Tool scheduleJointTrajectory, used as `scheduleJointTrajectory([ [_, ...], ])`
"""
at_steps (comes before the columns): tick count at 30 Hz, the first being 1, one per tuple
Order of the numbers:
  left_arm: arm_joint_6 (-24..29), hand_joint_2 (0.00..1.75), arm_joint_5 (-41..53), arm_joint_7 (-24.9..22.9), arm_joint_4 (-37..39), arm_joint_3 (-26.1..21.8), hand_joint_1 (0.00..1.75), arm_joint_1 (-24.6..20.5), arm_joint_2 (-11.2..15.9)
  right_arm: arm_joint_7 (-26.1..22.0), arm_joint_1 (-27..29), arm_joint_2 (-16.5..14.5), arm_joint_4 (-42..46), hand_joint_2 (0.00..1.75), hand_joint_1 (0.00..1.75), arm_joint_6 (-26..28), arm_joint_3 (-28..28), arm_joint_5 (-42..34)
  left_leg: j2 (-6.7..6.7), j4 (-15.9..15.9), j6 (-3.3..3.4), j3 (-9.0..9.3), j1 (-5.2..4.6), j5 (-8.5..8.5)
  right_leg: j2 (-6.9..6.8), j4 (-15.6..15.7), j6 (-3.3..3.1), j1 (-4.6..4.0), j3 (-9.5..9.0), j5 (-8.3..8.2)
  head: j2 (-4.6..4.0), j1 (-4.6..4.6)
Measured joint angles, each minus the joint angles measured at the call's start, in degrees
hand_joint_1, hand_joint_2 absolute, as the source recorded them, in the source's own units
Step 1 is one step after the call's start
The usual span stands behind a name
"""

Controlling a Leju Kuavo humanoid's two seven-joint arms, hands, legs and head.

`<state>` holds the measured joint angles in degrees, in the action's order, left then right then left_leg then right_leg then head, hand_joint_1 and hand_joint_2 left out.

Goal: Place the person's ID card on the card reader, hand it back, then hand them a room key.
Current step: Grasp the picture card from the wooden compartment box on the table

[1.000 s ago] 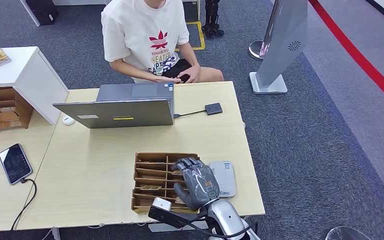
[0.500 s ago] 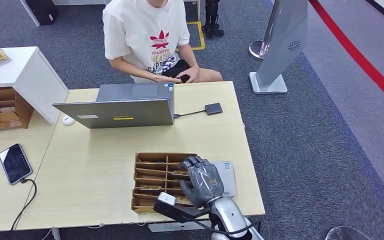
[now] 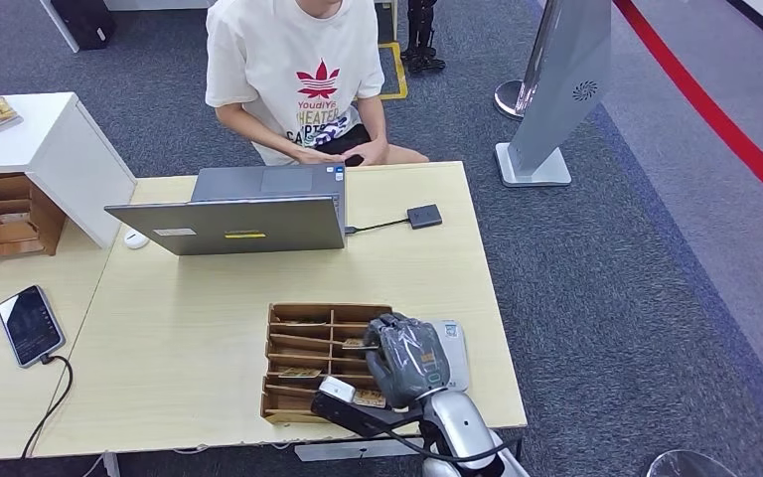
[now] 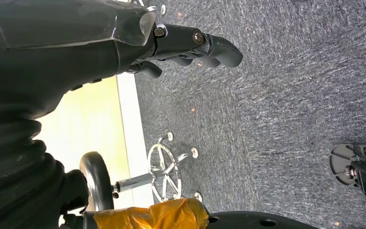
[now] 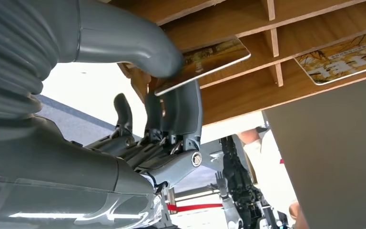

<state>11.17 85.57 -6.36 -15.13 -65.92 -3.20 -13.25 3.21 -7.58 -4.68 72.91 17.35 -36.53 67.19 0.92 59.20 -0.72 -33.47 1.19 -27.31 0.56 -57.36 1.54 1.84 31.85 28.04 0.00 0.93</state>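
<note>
Room key (image 5: 205, 59), a gold-printed card, sits pinched between the thick grey thumb and the darker fingers (image 5: 181, 112) of the right hand (image 3: 405, 356), which is closed on it over the wooden card organizer (image 3: 303, 343). In the right wrist view the card is tilted partly out of its compartment, with another printed card (image 5: 348, 59) lying flat in a neighbouring slot. The organizer rests near the front edge of the pale wooden surface (image 3: 179, 338), and the grey card reader (image 3: 454, 348) lies just beside it, partly hidden by the hand. Farther back stands an open laptop (image 3: 243, 214), with a small black device (image 3: 424, 216) cabled to it. A person (image 3: 298, 70) in a white shirt sits behind the laptop, both hands together at the lap around a dark object. A phone (image 3: 30, 325) lies at the left. The left hand (image 4: 190, 45) hangs over grey carpet, fingers curled in and holding nothing
</note>
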Motion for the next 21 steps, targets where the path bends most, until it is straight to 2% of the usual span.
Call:
scheduleJointTrajectory([
  [13, 0.0, 1.75, 0.0, 0.09, 0.0, 0.0, 0.0, 0.0, 0.0, 0.16, 0.0, -0.02, 0.0, 1.75, 1.45, -0.32, 0.39, 0.17, 0.0, 0.0, 0.0, 0.01, 0.0, 0.0, 0.0, 0.0, 0.0, 0.0, 0.0, 0.0, 0.0, 0.01],
  [21, 0.01, 1.75, 0.0, 0.11, 0.0, 0.0, 0.0, 0.0, 0.0, 0.16, 0.0, -0.02, 0.0, 1.75, 1.58, -0.45, 0.72, 0.17, 0.0, 0.0, 0.0, 0.01, 0.0, 0.0, 0.0, 0.0, 0.0, 0.0, 0.0, 0.0, 0.0, -0.01],
])
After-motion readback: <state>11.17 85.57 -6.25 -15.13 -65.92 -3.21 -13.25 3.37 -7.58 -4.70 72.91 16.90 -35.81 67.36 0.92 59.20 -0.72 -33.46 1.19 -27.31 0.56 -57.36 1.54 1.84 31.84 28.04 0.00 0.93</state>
